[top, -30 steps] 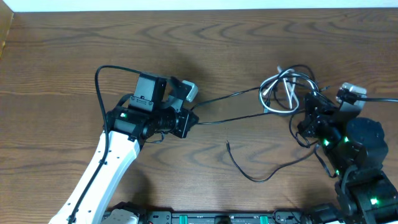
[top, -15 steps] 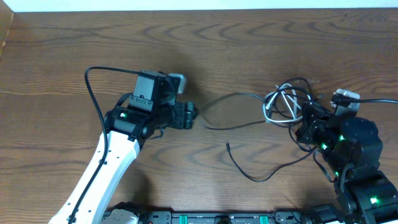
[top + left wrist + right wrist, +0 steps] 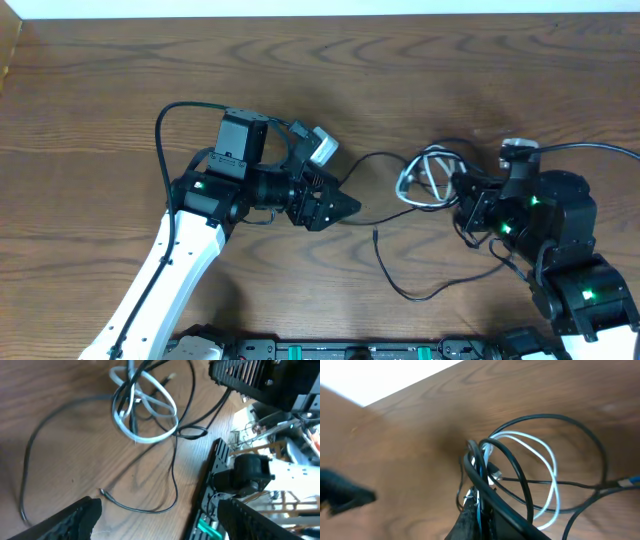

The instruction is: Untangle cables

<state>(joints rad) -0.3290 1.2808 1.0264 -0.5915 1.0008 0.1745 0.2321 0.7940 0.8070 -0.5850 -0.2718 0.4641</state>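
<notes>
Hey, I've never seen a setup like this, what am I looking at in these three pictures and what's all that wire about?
These are two robot arms at a wooden table. The overhead picture looks down from above; the other two come from cameras on each arm's wrist. A thin black cord and a thin white cord hang tangled in loops from the right tool, above the table, and the job is to separate them. The left tool is open and holds nothing; in its wrist view its dark fingers hover above the wood. The right tool is at the knot, and its wrist view shows it shut on the bunched cords. The thicker black wires belong to the arms themselves.
</notes>
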